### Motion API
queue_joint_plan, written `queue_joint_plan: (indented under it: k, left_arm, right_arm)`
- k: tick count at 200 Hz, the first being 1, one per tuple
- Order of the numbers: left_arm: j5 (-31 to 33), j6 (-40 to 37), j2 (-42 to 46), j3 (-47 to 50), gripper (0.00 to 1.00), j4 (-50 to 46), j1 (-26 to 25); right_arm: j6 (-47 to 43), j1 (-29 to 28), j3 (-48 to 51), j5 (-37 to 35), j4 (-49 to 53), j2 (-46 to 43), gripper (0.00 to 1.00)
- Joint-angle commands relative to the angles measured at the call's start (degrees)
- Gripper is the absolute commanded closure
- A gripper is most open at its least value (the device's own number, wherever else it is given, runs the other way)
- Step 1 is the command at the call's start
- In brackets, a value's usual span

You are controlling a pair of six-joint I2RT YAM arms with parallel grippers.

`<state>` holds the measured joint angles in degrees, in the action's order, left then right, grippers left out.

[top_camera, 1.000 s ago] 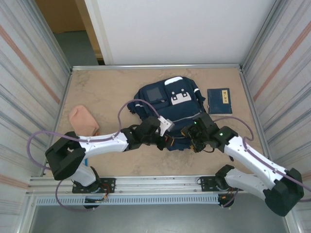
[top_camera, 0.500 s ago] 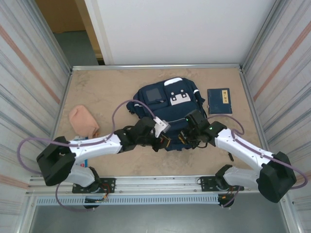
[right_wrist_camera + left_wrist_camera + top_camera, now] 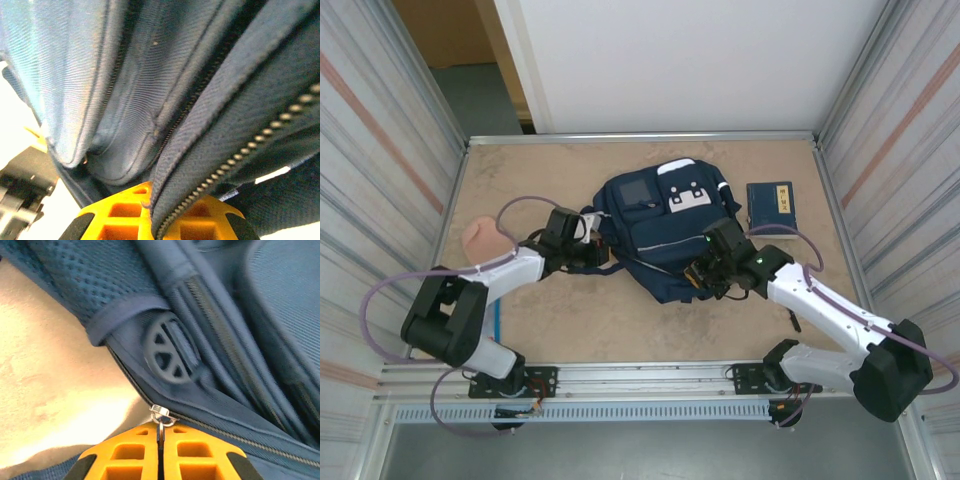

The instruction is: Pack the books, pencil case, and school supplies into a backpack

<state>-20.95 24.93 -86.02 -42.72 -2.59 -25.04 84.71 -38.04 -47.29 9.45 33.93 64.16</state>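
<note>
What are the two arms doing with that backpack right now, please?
Both arms are working the zipper of the navy backpack. The left pincer is shut on the metal zipper pull at the bag's left side; the right pincer clamps the fabric edge beside the zipper teeth at its near right. The book lies on the table right of the bag, the peach-pink lump left of it, neither packed yet.

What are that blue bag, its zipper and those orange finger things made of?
The backpack looks like matte woven synthetic fabric: ribbed weave, plus a mesh panel. Its zipper pull looks metal, shiny silver; the zipper teeth seem pale metal or plastic. The orange fingers look like matte moulded plastic with cut-out grid holes.
</note>
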Motion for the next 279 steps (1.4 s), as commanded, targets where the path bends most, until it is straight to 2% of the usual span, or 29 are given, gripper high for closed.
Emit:
queue_joint_plan:
  k: [1,11,44,51,61,70,94,124,143,159,175,196,208,214,230,250,262,279]
  left_arm:
    - [5.46,0.66,-2.49,-4.68,1.0,-6.0,1.23]
    - [6.48,0.22,-2.97,-5.35,0.99,-6.42,1.76]
    - [10.45,0.74,-0.53,-5.69,0.82,-6.52,2.94]
    - [10.51,0.79,0.75,-5.98,0.76,-7.62,3.22]
    - [9.51,-0.51,2.83,-6.94,0.65,-9.96,3.04]
    - [9.09,-1.87,5.19,-7.53,0.57,-11.36,1.96]
    - [9.77,-3.1,12.25,-7.73,0.47,-15.46,-1.68]
    - [6.01,-3.82,16.87,-6.64,0.43,-15.87,-5.63]
    - [5.62,-4.11,16.64,-7.88,0.42,-15.08,-9.81]
    - [7.36,-6.02,15.67,-9.58,0.41,-14.63,-14.45]
    - [8.12,-10.24,13.88,-11.02,0.38,-12.9,-18.75]
    - [4.58,-20.3,9.57,-15.34,0.32,-13.53,-23.97]
    - [8.33,-24.74,6.46,-19.36,0.27,-16.68,-26.9]
    - [11.48,-26.51,4.71,-21.11,0.25,-18.05,-27.96]
    - [16.48,-30.21,-0.09,-24.71,0.22,-19.46,-29.33]
    - [17.82,-32.71,-6.3,-28.46,0.17,-20.43,-29.29]
    - [18.24,-33.82,-9.32,-30.32,0.04,-21.12,-29.55]
    - [18.93,-37.5,-12.71,-31.56,0.01,-21.08,-30.61]
  right_arm:
    - [-4.52,-1.43,-2.93,0.46,0.17,-0.93,1.0]
    - [-6.23,-2.26,-3.32,0.06,-0.29,-0.08,1.0]
    - [-12.77,-4.9,-8.09,2.1,1.37,7.49,1.0]
    - [-13.69,-5.47,-8.52,2.58,0.76,8.98,0.9]
    - [-13.79,-5.91,-8.78,3.66,-0.33,10.61,0.69]
    - [-14.3,-5.89,-9.0,5.18,-1.04,11.67,0.59]
    - [-17.12,-5.82,-10.21,1.95,1.99,11.12,0.51]
    - [-26.69,-4.22,-14.54,-8.65,12.5,7.12,0.45]
    - [-31.56,0.03,-16.49,-15.43,18.47,4.56,0.43]
    - [-33.3,5.98,-15.24,-16.88,19.33,1.97,0.41]
    - [-34.04,12.91,-12.55,-13.91,17.59,-0.25,0.4]
    - [-35.37,19.9,-9.26,-8.84,14.87,-2.06,0.4]
    - [-36.07,22.87,-7.81,-6.29,13.52,-2.37,0.4]
    - [-37.25,24.33,-7.33,-4.18,12.87,-2.37,0.35]
    - [-42.38,27.43,-6.1,2.11,9.56,-2.43,0.33]
    - [-42.88,29.65,-5.37,-3.57,8.9,-2.47,0.31]
    - [-41.46,31.44,-5.08,-6.91,8.37,-1.83,0.31]
    - [-39.78,34.52,-4.86,-3.25,6.06,-0.62,0.31]
